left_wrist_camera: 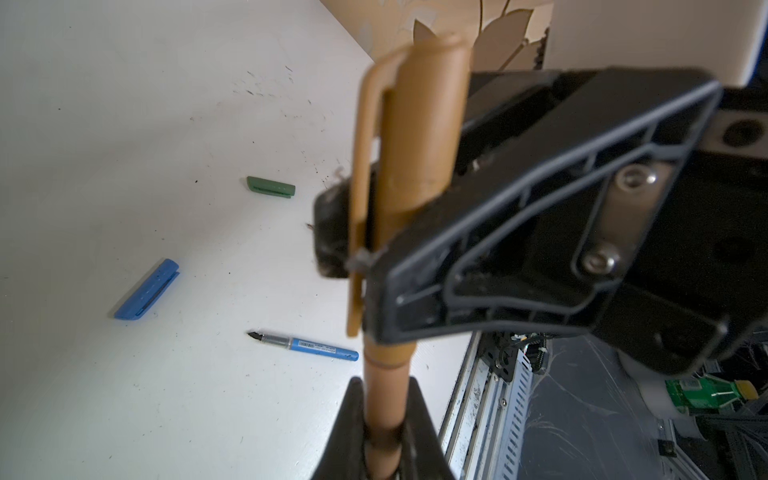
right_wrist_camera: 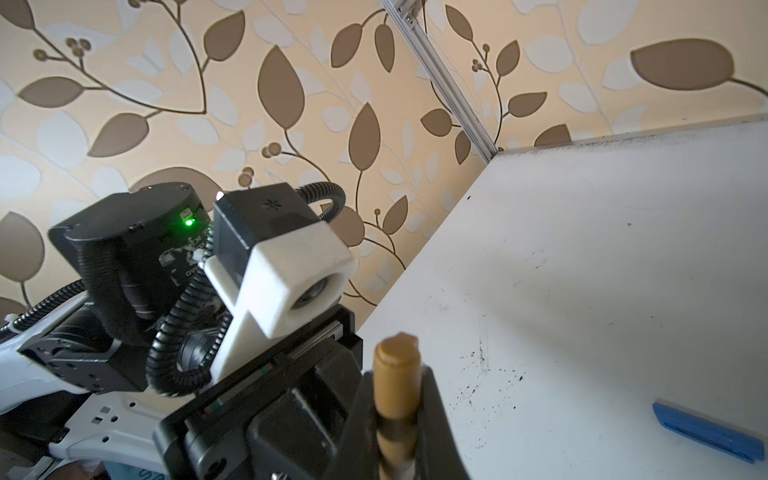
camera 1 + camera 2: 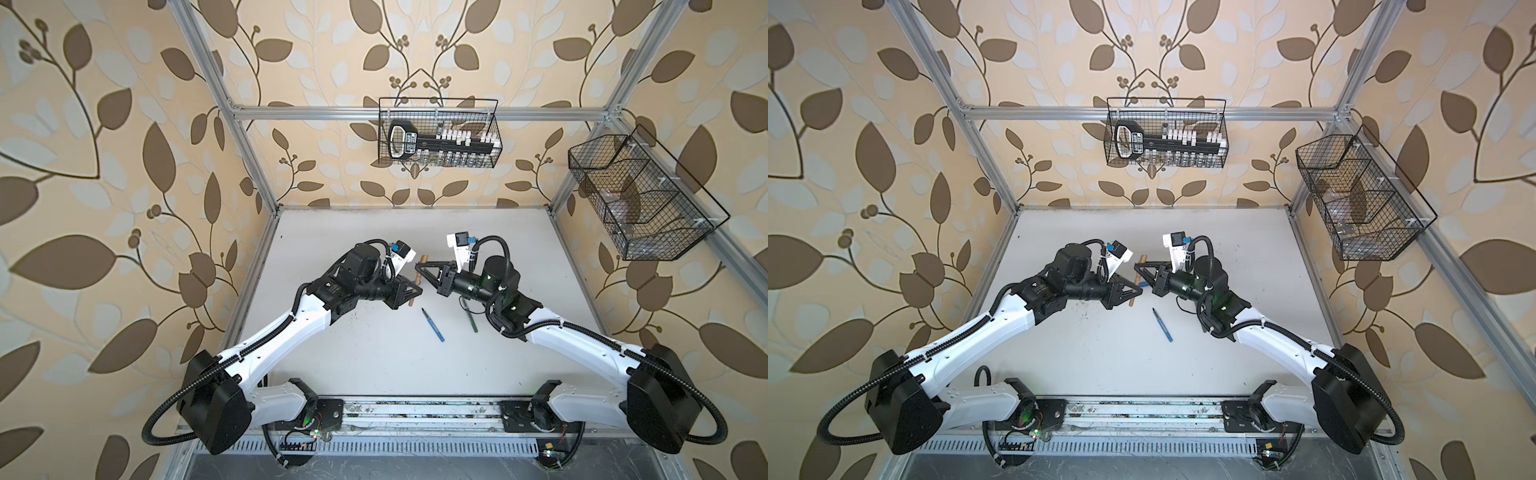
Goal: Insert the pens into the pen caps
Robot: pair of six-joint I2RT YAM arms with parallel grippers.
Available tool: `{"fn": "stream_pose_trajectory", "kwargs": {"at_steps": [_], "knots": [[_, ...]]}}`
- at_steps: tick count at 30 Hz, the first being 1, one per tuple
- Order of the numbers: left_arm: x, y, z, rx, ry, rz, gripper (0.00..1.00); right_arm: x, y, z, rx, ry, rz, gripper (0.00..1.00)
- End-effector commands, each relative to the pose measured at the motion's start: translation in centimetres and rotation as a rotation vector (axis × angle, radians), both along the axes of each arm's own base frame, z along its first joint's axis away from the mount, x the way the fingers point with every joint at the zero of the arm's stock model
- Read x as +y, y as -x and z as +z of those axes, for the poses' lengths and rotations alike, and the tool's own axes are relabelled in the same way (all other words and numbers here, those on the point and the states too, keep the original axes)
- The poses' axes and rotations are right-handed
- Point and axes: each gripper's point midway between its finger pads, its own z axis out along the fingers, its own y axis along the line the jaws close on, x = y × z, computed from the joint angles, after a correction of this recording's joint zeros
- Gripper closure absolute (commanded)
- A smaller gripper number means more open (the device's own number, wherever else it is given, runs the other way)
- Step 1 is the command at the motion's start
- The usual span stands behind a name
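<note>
Nearest the base: blue pen (image 3: 433, 325) lies uncapped on the table (image 3: 374, 374), dark tip toward the far side. Green pen (image 3: 471, 319) lies near it, partly under the right arm.

Mid-table, held above the surface: left gripper (image 3: 415, 292) is pinched tight on the barrel of the tan pen (image 1: 384, 390). Right gripper (image 3: 418, 272) is clamped across the tan cap (image 1: 419, 124), clip facing outward. In the left wrist view, pen and cap run in one line. The cap's mouth shows just below a right finger, but I cannot tell whether it is fully seated.

Farther out: blue cap (image 1: 146, 290) and green cap (image 1: 271, 187) lie loose on the table, well apart.

Judgement: the step in hand is pressing the tan cap home.
- Push only along the shared axis; any sideways load could bend the slim barrel or cock the cap.
- Keep the left grip firm as the counter-hold, since a smooth barrel may slide through the pads.
- Release the barrel side first.

Two pairs appear untouched.
</note>
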Motion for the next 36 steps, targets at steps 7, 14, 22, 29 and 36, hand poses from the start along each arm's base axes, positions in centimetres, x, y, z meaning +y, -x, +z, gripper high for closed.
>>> {"fn": "stream_pose_trajectory", "kwargs": {"at_steps": [7, 14, 22, 29, 36], "knots": [[2.4, -4.2, 15.4, -0.456, 0.245, 0.170, 0.98, 2.6, 7.3, -6.9, 0.239, 0.137, 0.317, 1.00], [5.0, -2.4, 8.4, -0.303, 0.094, 0.241, 0.45, -2.0, 1.5, -2.7, 0.153, 0.223, 0.158, 1.00], [10.5, -1.1, 2.9, -0.172, -0.031, 0.507, 0.01, -12.3, -3.6, -8.8, 0.391, 0.624, -0.105, 1.00], [13.3, -1.6, -1.3, -0.095, -0.131, 0.667, 0.01, -22.5, -6.4, -14.0, 0.556, 0.895, -0.389, 1.00], [13.1, -1.2, -1.8, -0.045, -0.125, 0.663, 0.01, -26.8, -8.7, -20.1, 0.735, 1.033, -0.414, 1.00]]}}
